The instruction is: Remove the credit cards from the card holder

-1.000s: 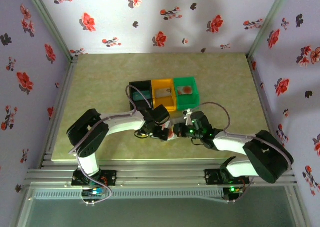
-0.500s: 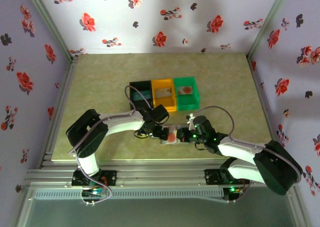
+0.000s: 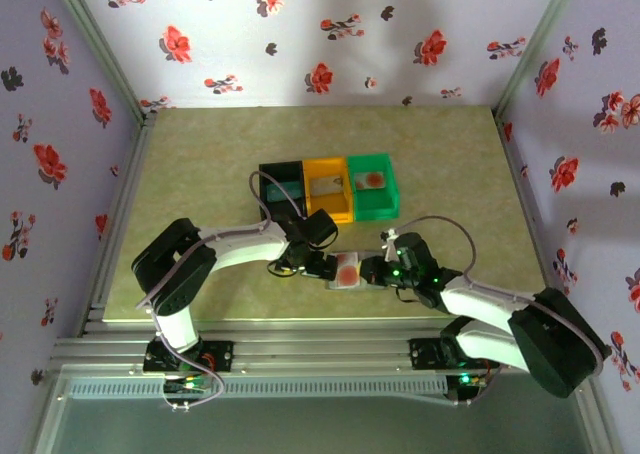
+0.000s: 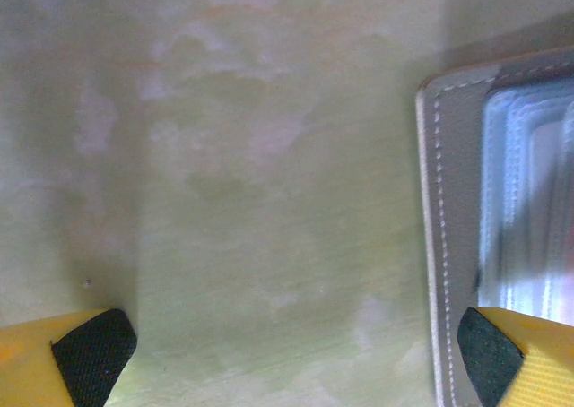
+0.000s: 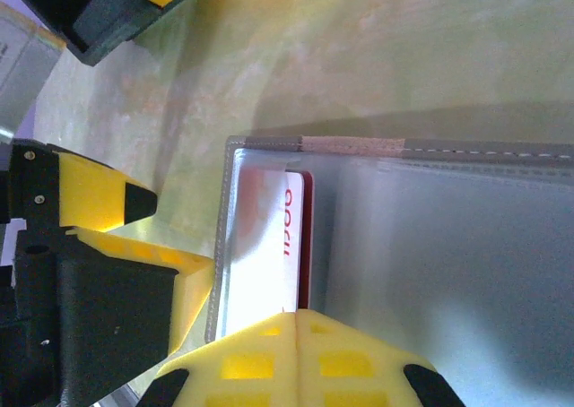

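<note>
while the right gripper (image 5: 296, 322) pinches a pale red-printed credit card (image 5: 294, 219), judged partly withdrawn from the flat grey card holder (image 5: 466, 272), the left gripper (image 4: 287, 349) stands wide, empty.

Unreadable red lettering on credit card (image 5: 269, 246)

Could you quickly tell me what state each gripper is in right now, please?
Left gripper: open, holding nothing.
Right gripper: closed on the credit card at its edge.
</note>
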Motion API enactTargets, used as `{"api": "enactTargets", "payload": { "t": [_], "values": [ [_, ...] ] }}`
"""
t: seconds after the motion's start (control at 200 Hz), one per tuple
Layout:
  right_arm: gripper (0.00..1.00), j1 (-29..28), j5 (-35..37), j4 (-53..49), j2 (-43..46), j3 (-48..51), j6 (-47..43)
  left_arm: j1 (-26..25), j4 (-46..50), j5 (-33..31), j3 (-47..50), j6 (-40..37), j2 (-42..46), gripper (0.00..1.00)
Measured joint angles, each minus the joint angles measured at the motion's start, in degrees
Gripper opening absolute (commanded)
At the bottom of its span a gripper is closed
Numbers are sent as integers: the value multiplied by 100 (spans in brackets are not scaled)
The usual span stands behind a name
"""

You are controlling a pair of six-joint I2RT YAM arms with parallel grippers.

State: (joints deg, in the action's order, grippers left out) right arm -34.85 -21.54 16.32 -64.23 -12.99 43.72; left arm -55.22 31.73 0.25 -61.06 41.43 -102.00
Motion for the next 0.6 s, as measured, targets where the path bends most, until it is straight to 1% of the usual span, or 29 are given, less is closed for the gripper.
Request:
{"api": "enactTargets", "payload": {
  "t": [0.275,0.43,0.6],
  "values": [
    [0,297,-101,-197,505,57,44,2,0,22,0,2,0,100],
    [0,385,-98,-516,839,57,44,11,7,44,-7,2,2,100],
    [0,385,-68,-973,994,55,37,15,57,85,-50,2,11,100]
  ]
}}
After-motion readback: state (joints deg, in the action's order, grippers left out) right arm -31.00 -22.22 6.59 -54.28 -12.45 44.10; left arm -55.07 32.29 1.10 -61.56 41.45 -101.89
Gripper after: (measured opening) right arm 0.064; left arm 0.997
